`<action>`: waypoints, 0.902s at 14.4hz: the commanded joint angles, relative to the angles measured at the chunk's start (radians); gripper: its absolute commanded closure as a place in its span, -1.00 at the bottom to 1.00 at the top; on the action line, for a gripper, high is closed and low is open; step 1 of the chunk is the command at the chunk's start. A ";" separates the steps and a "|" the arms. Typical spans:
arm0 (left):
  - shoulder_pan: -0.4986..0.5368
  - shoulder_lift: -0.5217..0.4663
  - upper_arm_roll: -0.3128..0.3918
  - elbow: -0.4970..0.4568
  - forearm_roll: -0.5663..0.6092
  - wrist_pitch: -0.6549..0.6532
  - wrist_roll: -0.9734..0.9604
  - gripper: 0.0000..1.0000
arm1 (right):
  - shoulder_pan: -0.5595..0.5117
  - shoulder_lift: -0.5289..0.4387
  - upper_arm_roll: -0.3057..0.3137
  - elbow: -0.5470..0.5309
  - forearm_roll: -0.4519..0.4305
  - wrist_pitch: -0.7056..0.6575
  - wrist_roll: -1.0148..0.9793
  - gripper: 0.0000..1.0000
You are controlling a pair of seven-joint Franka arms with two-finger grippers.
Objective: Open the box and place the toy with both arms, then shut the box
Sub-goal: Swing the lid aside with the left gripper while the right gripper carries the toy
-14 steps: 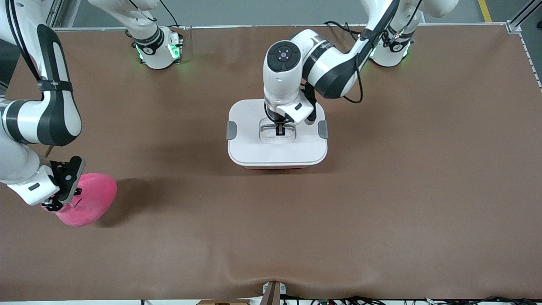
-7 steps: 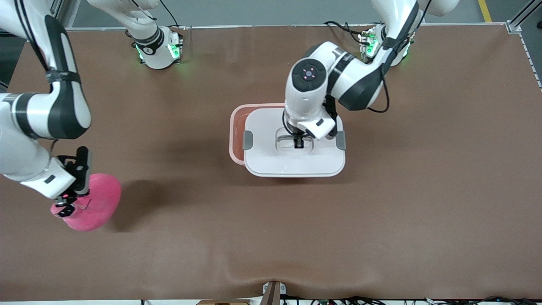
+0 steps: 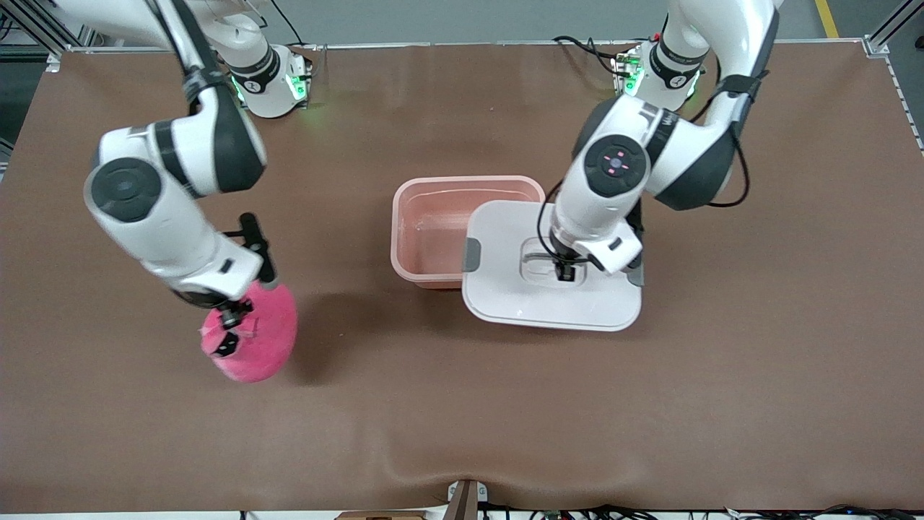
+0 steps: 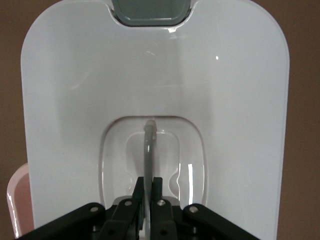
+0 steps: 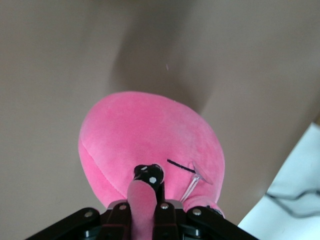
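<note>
Front view: left hand (image 3: 565,273) pinches lid (image 3: 552,289) handle (box (image 3: 433,231) partly covered) | right hand (image 3: 229,331) grips toy (image 3: 263,339), face seemingly hidden

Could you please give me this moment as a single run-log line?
left gripper: shut on lid handle, lid held partly over box | right gripper: shut on toy, lifted | box: open, nothing inside

The left arm (image 3: 678,155) reaches from its base at 1 o'clock down toward centre, wrist vertical, its gripper (image 3: 565,271) clamped on the lid (image 3: 552,292) handle. The right arm (image 3: 170,188) bends from 11 o'clock toward 8 o'clock, its gripper (image 3: 229,332) pinching the toy (image 3: 263,347) aloft.
</note>
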 commanded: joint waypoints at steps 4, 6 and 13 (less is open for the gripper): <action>0.154 -0.033 -0.006 -0.025 -0.010 -0.037 0.254 1.00 | 0.203 -0.051 -0.009 0.004 -0.089 -0.148 0.074 1.00; 0.194 -0.028 -0.006 -0.026 -0.010 -0.039 0.320 1.00 | 0.298 -0.055 -0.009 0.013 -0.158 -0.211 0.220 1.00; 0.240 0.007 0.002 -0.031 0.043 -0.037 0.442 1.00 | 0.547 -0.047 -0.009 0.029 -0.371 -0.315 0.379 1.00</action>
